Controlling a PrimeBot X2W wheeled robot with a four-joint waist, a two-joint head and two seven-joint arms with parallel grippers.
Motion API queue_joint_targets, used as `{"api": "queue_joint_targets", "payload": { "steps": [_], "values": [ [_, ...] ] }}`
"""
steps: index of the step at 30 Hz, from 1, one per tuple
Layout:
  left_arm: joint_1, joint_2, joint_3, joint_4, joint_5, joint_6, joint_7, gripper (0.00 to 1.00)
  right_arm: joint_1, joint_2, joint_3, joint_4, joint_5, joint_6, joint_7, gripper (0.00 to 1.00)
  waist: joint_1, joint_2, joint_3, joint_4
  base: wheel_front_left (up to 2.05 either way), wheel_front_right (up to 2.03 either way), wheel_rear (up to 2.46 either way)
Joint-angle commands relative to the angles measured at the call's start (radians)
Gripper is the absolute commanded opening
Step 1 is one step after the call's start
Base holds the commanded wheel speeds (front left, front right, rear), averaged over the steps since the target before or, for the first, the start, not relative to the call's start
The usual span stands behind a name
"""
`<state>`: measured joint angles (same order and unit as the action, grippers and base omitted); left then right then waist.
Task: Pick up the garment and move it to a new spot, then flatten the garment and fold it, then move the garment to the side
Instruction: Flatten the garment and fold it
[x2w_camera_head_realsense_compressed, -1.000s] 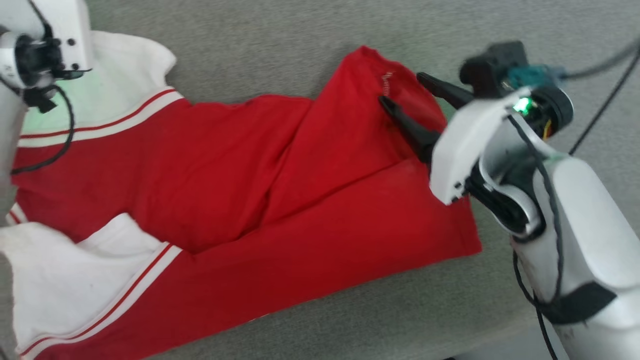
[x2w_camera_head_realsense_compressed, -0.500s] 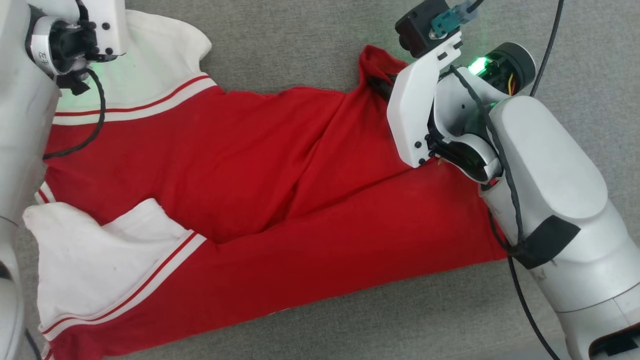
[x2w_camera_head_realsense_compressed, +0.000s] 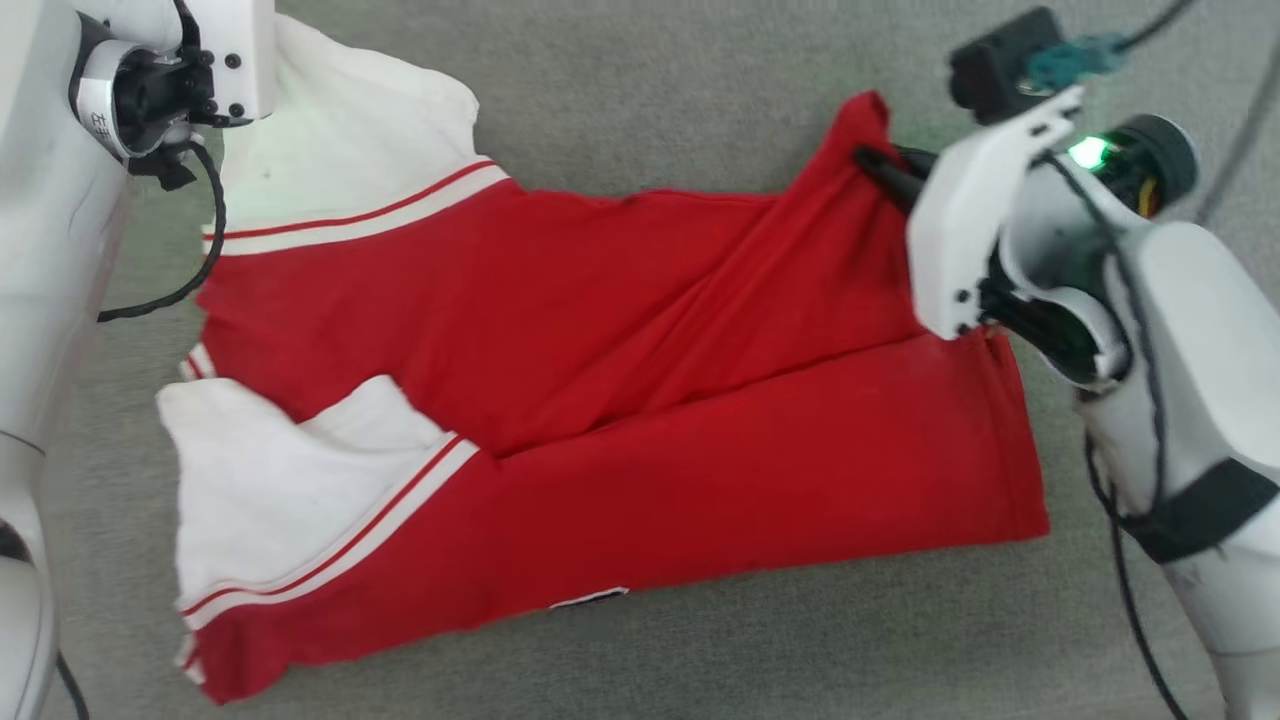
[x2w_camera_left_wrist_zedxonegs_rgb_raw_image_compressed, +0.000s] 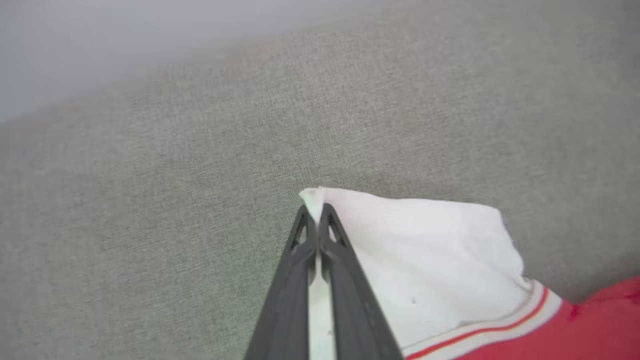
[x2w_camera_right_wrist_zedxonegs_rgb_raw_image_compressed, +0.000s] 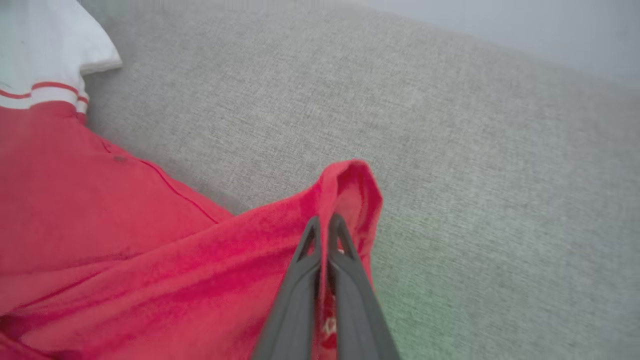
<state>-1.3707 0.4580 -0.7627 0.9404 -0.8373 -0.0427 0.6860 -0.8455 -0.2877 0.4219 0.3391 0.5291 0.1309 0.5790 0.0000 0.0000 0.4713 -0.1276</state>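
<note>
A red garment (x2w_camera_head_realsense_compressed: 600, 380) with white sleeves lies half-folded on a grey fabric surface (x2w_camera_head_realsense_compressed: 650, 100), the left gripper (x2w_camera_left_wrist_zedxonegs_rgb_raw_image_compressed: 315, 216) clamped on a sleeve corner and the right gripper (x2w_camera_right_wrist_zedxonegs_rgb_raw_image_compressed: 324, 226) on a hem corner, apparently mid-fold; next, both 2 corners likely need carrying across evenly.

garment (x2w_camera_head_realsense_compressed: 620, 400) lies on the upholstered surface (x2w_camera_head_realsense_compressed: 650, 90), long axis left-right: sleeves at robot's left, hem at right. far sleeve (x2w_camera_head_realsense_compressed: 350, 150) sits back left, with its outer corner clamped between the fingers of the left gripper (x2w_camera_left_wrist_zedxonegs_rgb_raw_image_compressed: 314, 210). near sleeve (x2w_camera_head_realsense_compressed: 280, 500) is front left, lying on top of the body. right gripper (x2w_camera_right_wrist_zedxonegs_rgb_raw_image_compressed: 324, 222) is back right, clamped on the far hem corner, which bunches over its fingertips. a diagonal fold runs from that corner toward the near sleeve.
</note>
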Motion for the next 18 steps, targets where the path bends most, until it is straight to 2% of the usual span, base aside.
{"api": "queue_joint_targets", "payload": {
  "steps": [1, 6, 10, 14, 18],
  "values": [
    [-0.001, 0.005, 0.002, -0.007, -0.007, -0.004, -0.006, 0.0, 0.013, -0.002, -0.005, -0.006, 0.007, 0.0, -0.009, 0.0, 0.0, 0.0, -0.022, 0.019, 0.0, 0.0, 0.0],
    [0.038, 0.013, -0.004, -0.054, -0.014, -0.017, -0.005, 0.0, 0.086, -0.038, -0.049, -0.062, 0.013, 0.0, -0.022, 0.0, 0.0, 0.0, -0.074, 0.052, 0.0, 0.0, 0.0],
    [0.079, 0.03, -0.011, -0.114, -0.023, -0.007, 0.018, 0.0, 0.15, -0.062, -0.085, -0.113, 0.018, 0.0, -0.029, 0.0, 0.0, 0.0, -0.115, 0.076, 0.0, 0.0, 0.0],
    [0.137, 0.062, -0.022, -0.211, -0.023, 0.019, 0.046, 0.0, 0.219, -0.088, -0.117, -0.181, 0.015, 0.0, -0.018, 0.0, 0.0, 0.0, -0.15, 0.094, 0.0, 0.0, 0.0],
    [0.211, 0.108, -0.031, -0.358, -0.034, 0.067, 0.092, 0.0, 0.294, -0.115, -0.147, -0.263, 0.024, 0.0, 0.0, 0.0, 0.0, 0.0, -0.174, 0.109, 0.0, 0.0, 0.0]
  ]
}}
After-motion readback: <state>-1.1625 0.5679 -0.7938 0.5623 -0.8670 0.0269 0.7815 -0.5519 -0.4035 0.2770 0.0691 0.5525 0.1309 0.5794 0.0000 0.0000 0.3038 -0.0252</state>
